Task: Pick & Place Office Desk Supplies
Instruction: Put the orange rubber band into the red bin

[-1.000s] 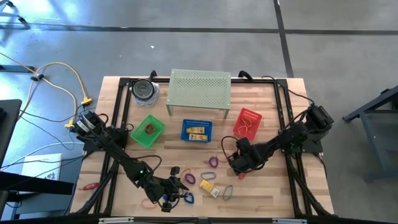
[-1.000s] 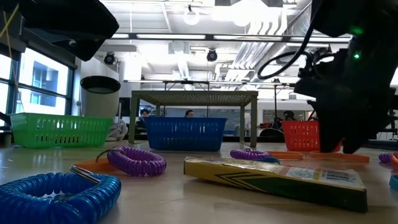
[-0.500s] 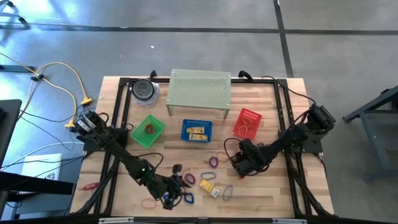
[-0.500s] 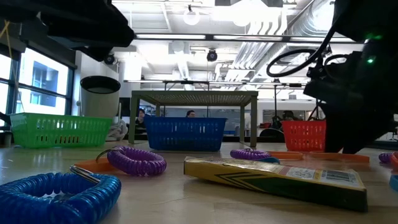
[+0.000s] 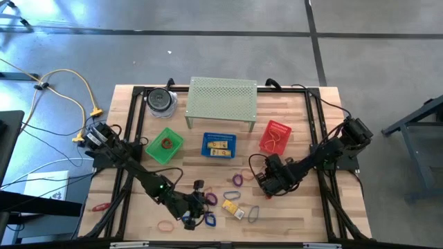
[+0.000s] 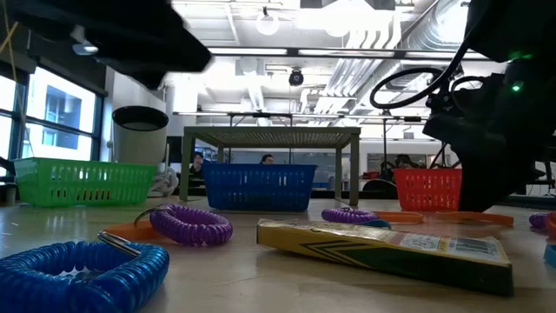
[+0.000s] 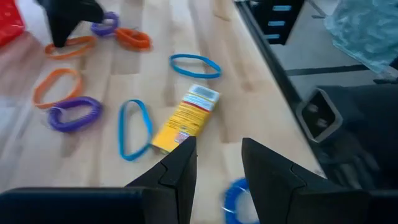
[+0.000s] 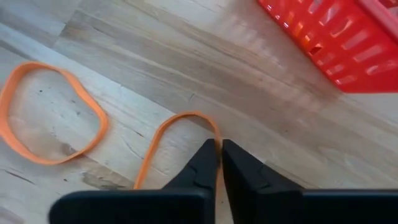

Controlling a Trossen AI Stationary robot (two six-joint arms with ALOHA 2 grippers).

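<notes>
The office desk supplies lie loose on the wooden table: a yellow block (image 7: 186, 118), blue band loops (image 7: 194, 65), a purple coil (image 7: 74, 113), and orange bands (image 8: 50, 118). My right gripper (image 8: 219, 155) (image 5: 265, 187) is at the table's right-middle, below the red basket (image 5: 275, 136), shut on an orange band loop (image 8: 168, 134). My left gripper (image 7: 217, 155) (image 5: 197, 211) hovers near the front edge, open by a narrow gap with bare wood and part of a blue coil on the table showing between its fingers. It is just short of the yellow block, with a blue coil (image 7: 235, 198) beside it. My right gripper pinches the orange band loop at the far bend of its curve (image 8: 213, 135), between its two fingertips. The fingers come steeply from above. The rest of the loop (image 8: 146, 168) lies slack on the table.
A green basket (image 5: 165, 145), a blue basket (image 5: 219, 144) and the red basket stand in a row mid-table. Behind them are a green perforated shelf (image 5: 223, 99) and a round container (image 5: 161, 101). A black frame (image 5: 131, 124) borders the table.
My left arm has swung a little toward the table's right edge, staying at the same height above the supplies.
</notes>
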